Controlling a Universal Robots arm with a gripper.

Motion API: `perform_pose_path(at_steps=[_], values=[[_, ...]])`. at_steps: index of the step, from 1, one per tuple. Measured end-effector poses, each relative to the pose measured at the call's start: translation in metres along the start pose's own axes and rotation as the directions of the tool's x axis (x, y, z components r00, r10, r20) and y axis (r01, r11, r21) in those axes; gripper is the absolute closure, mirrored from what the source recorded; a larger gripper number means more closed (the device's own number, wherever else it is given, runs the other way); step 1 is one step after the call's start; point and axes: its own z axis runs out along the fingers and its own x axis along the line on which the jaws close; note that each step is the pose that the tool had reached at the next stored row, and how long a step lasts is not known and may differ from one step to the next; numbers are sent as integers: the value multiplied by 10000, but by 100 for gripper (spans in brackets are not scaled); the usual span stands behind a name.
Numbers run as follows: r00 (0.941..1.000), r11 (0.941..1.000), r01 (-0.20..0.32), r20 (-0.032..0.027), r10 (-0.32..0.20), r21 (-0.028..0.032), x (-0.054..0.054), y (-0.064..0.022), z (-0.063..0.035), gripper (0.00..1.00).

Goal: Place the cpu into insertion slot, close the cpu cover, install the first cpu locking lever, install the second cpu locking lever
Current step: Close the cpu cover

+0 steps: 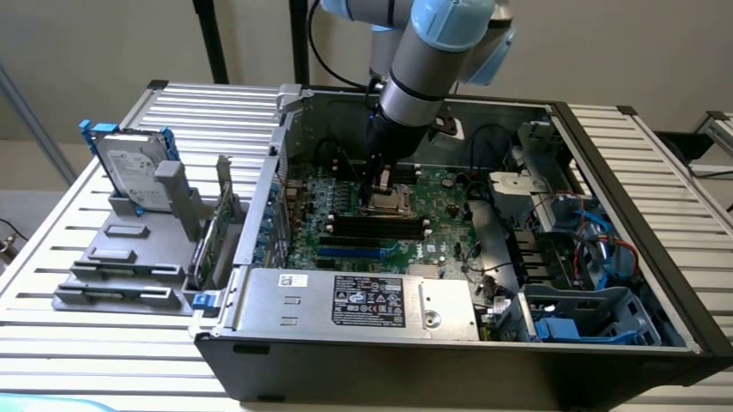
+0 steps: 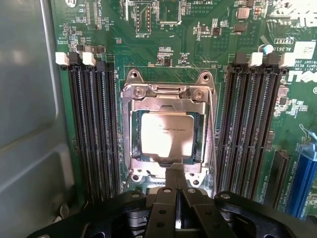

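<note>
The cpu [image 2: 166,135], a small flat square chip with a pale tan metallic face, lies seated in the insertion slot [image 2: 199,144]. This is the square black socket on the green circuit board [image 2: 163,54], between the long black memory slots [image 2: 94,129]. The cpu cover [image 2: 166,98], a silvery metal frame with a cut-out centre, lies flat around the chip. The black gripper [image 2: 177,174] hangs at the frame's near edge, its jaws pressed together with nothing seen between them. I judge the chip light, stiff and fragile, best held by its bare edges. The frame looks like rigid sheet metal, best pushed at its tab.
</note>
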Motion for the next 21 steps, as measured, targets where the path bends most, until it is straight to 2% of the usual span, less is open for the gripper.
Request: perform_pose_path(at_steps=[8, 12, 16, 21], values=[[10000, 10000, -1, 0, 1, 2, -2, 12, 59, 89], [10000, 10000, 0, -3, 0, 0, -1, 11, 58, 89], [10000, 10000, -3, -5, 3, 8, 5, -17, -11, 89], [10000, 10000, -2, -8, 2, 10, 6, -109, -74, 89]])
